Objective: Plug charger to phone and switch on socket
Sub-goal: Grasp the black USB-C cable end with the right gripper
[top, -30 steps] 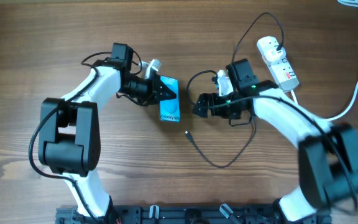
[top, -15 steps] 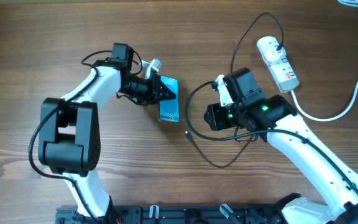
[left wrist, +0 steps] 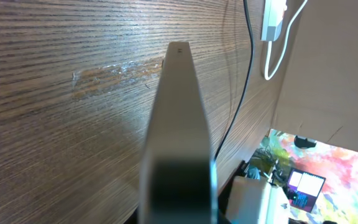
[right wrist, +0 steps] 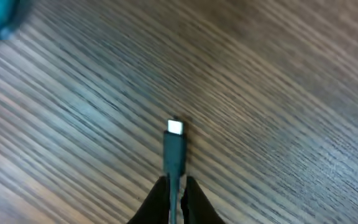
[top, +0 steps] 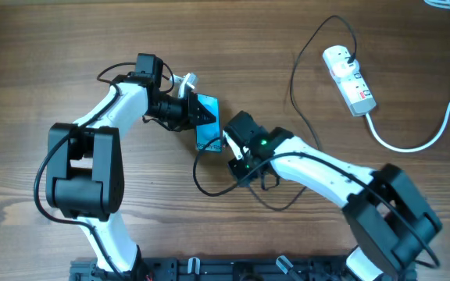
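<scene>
My left gripper is shut on the phone, a cyan slab held tilted just above the table. In the left wrist view the phone shows edge-on and hides the fingers. The right gripper sits just right of and below the phone, shut on the charger cable. In the right wrist view, my right gripper pinches the charger just behind its connector, whose bright tip points away over the wood. The white socket lies at the far right with the black cable plugged into it.
A thick white cord runs from the socket off the right edge. The black cable loops across the table between socket and right arm. The socket and cable also show at the top of the left wrist view. Clutter lies beyond the table edge.
The right arm has swung left and down towards the phone and closed on the charger cable. The left arm with the phone has barely moved.
</scene>
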Controlling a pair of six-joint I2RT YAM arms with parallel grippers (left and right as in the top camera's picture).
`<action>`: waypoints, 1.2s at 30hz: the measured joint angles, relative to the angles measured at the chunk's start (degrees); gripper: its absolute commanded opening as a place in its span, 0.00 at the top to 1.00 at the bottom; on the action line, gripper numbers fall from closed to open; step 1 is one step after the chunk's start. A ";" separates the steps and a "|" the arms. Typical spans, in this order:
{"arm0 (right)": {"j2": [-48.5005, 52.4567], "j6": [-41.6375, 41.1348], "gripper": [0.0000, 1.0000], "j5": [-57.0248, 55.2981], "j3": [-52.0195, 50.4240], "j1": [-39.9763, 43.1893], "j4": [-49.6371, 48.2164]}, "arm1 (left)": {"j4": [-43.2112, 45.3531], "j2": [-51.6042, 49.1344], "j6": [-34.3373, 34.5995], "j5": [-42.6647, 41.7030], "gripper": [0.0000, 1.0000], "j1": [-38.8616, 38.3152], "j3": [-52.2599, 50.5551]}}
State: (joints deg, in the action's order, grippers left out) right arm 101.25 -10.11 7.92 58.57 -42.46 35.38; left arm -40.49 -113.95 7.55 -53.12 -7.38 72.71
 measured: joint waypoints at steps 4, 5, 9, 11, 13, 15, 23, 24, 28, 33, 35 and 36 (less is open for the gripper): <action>0.13 1.81 0.82 -0.31 -0.02 0.00 0.33 | 0.00 0.00 0.00 0.20 0.96 0.00 0.00; 0.13 2.14 0.82 -0.31 -0.02 0.00 0.31 | 0.00 0.00 0.00 0.17 0.96 0.00 0.00; 0.13 2.71 0.82 -0.31 -0.02 0.00 0.57 | 0.00 0.00 0.00 0.20 0.96 0.00 0.00; 0.13 2.73 0.81 -0.31 -0.02 0.00 0.68 | 0.00 0.00 0.00 0.17 0.96 0.00 0.00; 0.13 2.73 0.81 -0.31 -0.02 0.00 0.76 | 0.00 0.00 0.00 0.17 0.96 0.00 0.00; 0.13 2.78 0.80 -0.31 -0.02 0.00 0.66 | 0.00 0.00 0.00 0.20 0.96 0.00 0.00; 0.13 2.93 0.77 -0.31 -0.02 0.00 -0.37 | 0.00 0.00 0.00 0.17 0.96 0.00 0.00; 0.13 2.93 0.76 -0.31 -0.02 0.00 -0.37 | 0.00 0.00 0.00 0.20 0.96 0.00 0.00; 0.13 2.91 0.76 -0.31 -0.79 0.00 -1.95 | 0.00 0.00 0.00 0.17 0.96 0.00 0.00; -0.28 2.86 0.80 -0.59 -4.96 0.00 -7.50 | -0.02 0.00 0.00 0.20 0.96 0.00 0.00; -0.46 2.86 0.80 -0.72 -5.42 0.02 -8.02 | 0.00 0.00 0.00 0.22 0.96 0.00 0.00; -0.66 2.86 0.83 -0.74 -5.73 0.02 -8.39 | 0.00 0.00 0.00 0.24 0.96 0.00 0.00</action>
State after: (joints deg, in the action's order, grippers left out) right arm 100.60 -7.25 7.18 52.84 -42.44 26.98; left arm -40.49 -113.95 7.55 -52.88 -7.38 72.71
